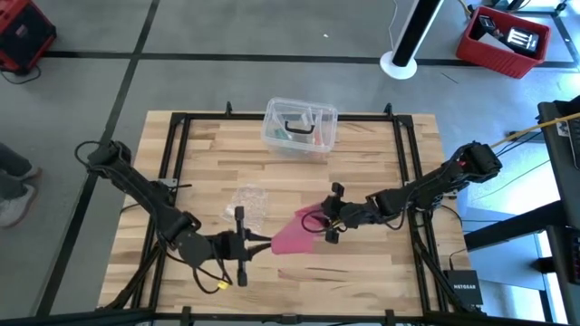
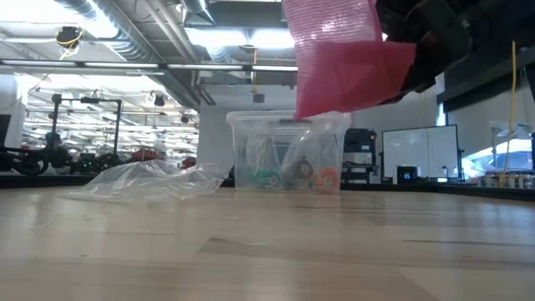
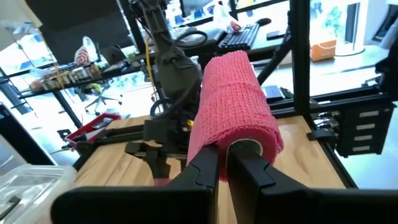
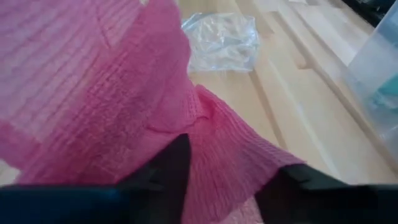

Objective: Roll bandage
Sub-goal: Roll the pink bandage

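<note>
The pinkish-red bandage (image 1: 293, 235) hangs in the air between my two grippers, near the table's front middle. In the left wrist view it is a wound roll (image 3: 239, 99) running away from my left gripper (image 3: 224, 167), which is shut on its near end. Its loose, flat part (image 4: 93, 93) spreads across to my right gripper (image 4: 239, 180), whose fingers stand apart with fabric between them. The low view shows the bandage (image 2: 343, 63) well above the tabletop. My left gripper pinches the near end of the roll (image 3: 219, 149) between its two fingers, next to the pale core opening (image 3: 249, 147). The fingers come at it about level, along the roll. The roll is lifted clear of the table. My right gripper has the loose fabric (image 4: 230, 149) lying between its spread fingers (image 4: 174, 165); I cannot tell whether they touch it.
A crumpled clear plastic wrapper (image 1: 249, 205) lies on the table just behind my left gripper. A clear plastic box (image 1: 300, 127) with small items stands at the far middle edge. Bare wood lies in front of and under the bandage.
</note>
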